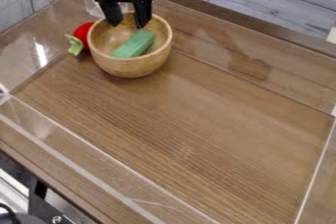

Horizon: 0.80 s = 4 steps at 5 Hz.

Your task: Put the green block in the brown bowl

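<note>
Inside brown bowl (116,67), green block (134,44), gripper (125,18) above seemingly spread, red toy (81,35) beside.

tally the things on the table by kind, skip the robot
green block: 1
brown bowl: 1
red toy with green bit: 1
total: 3, leaving out the pale thing behind the gripper, too hidden to name
</note>
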### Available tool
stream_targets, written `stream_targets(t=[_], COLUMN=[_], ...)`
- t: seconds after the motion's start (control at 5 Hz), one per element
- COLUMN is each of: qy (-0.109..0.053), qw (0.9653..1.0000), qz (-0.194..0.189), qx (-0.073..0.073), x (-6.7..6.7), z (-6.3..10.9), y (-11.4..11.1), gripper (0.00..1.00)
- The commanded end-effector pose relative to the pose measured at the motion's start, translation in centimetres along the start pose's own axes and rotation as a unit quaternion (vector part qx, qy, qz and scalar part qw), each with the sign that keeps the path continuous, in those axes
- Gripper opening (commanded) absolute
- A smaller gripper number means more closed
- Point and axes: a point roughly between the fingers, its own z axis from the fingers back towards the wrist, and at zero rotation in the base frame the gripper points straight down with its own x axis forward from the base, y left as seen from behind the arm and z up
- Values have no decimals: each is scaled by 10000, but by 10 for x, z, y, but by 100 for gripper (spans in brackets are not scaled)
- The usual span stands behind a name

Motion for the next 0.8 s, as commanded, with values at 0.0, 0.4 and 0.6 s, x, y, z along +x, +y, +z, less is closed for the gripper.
stream_targets(t=[0.0, 0.4, 0.6], qy=[-493, -508, -449], qw=[9987, 9983, 9979], qz=[12, 247, 398], qx=[98, 159, 230], x=[5, 5, 9], z=[40, 50, 56], y=[-19, -40, -40], gripper=[100, 100, 100])
